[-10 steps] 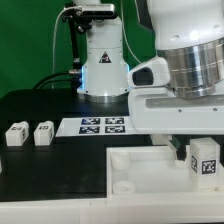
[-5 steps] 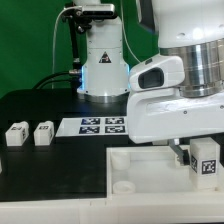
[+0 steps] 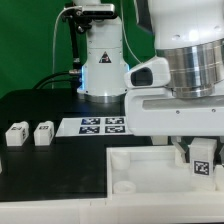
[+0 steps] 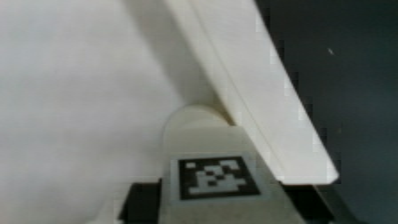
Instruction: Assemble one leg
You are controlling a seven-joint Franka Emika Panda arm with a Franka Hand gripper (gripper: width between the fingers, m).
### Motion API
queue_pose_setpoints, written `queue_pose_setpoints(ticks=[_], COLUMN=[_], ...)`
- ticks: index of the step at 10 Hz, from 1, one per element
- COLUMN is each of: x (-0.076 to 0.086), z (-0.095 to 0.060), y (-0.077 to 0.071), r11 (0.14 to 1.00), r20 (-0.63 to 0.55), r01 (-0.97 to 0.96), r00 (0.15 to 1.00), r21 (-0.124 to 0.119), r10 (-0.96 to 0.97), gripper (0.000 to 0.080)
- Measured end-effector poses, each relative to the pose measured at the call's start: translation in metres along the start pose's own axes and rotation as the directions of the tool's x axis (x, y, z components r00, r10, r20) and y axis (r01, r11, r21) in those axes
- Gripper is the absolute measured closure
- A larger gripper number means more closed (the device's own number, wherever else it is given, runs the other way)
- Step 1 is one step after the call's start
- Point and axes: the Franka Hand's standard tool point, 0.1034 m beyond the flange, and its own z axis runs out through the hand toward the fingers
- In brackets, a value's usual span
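My gripper [image 3: 199, 158] pinches one leg [image 3: 203, 155], tag outward, at the large white square piece [image 3: 150, 172], close against its raised edge [image 4: 249, 90] at the exterior view's right. Two more legs [image 3: 29, 133] lie on the black tabletop [image 3: 50, 160] beside the marker board [image 3: 103, 126].

The leg [image 3: 203, 155] is a small chunky white plastic block carrying a black-and-white square tag on the face turned toward the exterior camera; it sits low at the exterior view's right, directly beneath the tool [image 3: 200, 150], over the large white square piece [image 3: 140, 170]; whether it touches that piece cannot be told; in the wrist view the leg [image 4: 210, 165] shows a rounded white end pressed close against the piece's raised rim [image 4: 267, 110], its tag facing the camera.
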Motion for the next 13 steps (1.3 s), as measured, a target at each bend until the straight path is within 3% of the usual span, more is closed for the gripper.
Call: queue_pose_setpoints(ticks=[2, 5, 6, 7, 9, 11, 13], x=[-0.0005, -0.0010, -0.0008, -0.0010, -0.0024, -0.0043, -0.0013], z=[0.0019, 0.0026, 0.0026, 0.0027, 0.0018, -0.0015, -0.0006], y=[-0.0005, -0.0019, -0.0018, -0.0019, -0.0016, -0.0046, -0.0021], r11=[0.938, 0.818, 0.840, 0.857, 0.927, 1.000, 0.985], r20=[0.045, 0.065, 0.064, 0.063, 0.065, 0.023, 0.021], r01=[-0.345, -0.574, -0.542, -0.514, -0.374, -0.001, 0.171], r00=[0.938, 0.818, 0.840, 0.857, 0.926, 1.000, 0.985], r21=[0.027, 0.024, 0.027, 0.029, 0.020, -0.003, 0.000], r10=[0.344, 0.572, 0.539, 0.512, 0.372, 0.002, -0.171], gripper=[0.0505, 0.0505, 0.0430, 0.0430, 0.0181, 0.0159, 0.0151])
